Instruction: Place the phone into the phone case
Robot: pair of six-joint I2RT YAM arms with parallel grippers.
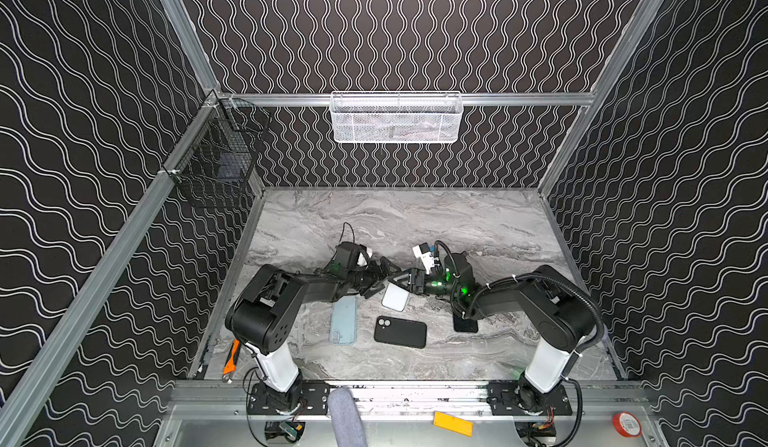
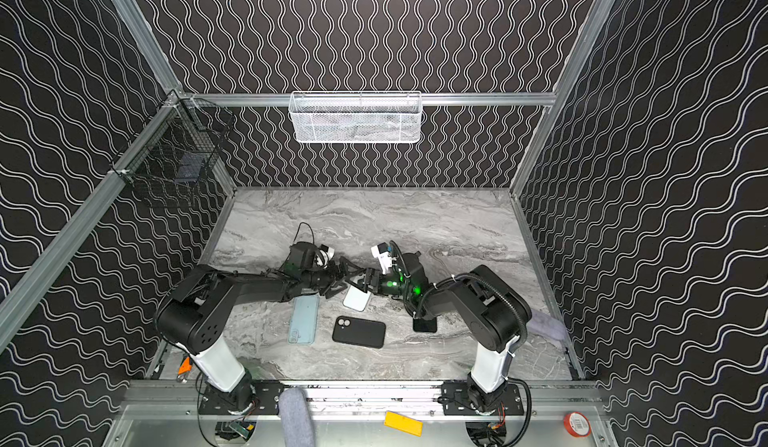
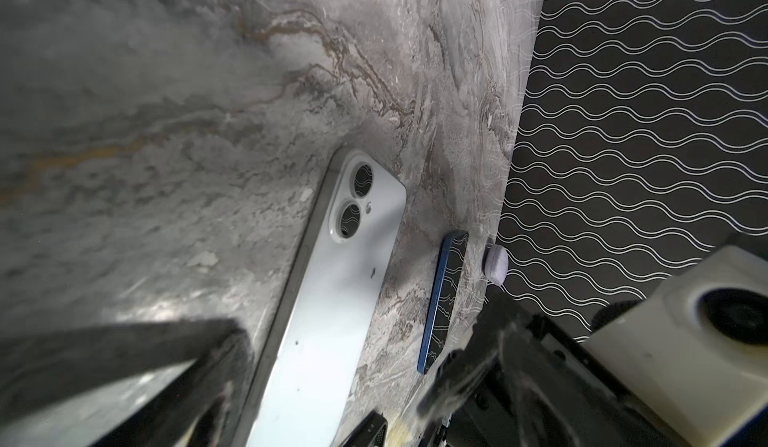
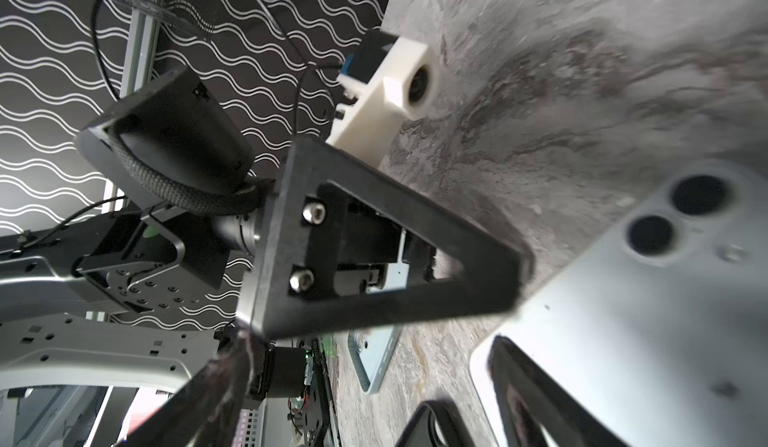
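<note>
I am counting two phones and two cases lying on the bench (image 1: pixel 415 224): the white phone (image 1: pixel 395 297) face down at centre, a dark phone (image 1: pixel 465 325), a pale blue case (image 1: pixel 344 320) and a black case (image 1: pixel 400 332). The left pincer (image 1: pixel 380 276) and right pincer (image 1: pixel 399 282) are hovering close together over the white phone, both spread.

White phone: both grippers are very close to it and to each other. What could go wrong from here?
1. The left gripper and the right gripper, both open, crowd over the white phone; their fingers could collide.
2. The phone appears to lie flat, back up, on the table; a finger might push it instead of lifting it, towards the black case or the light blue case.
</note>
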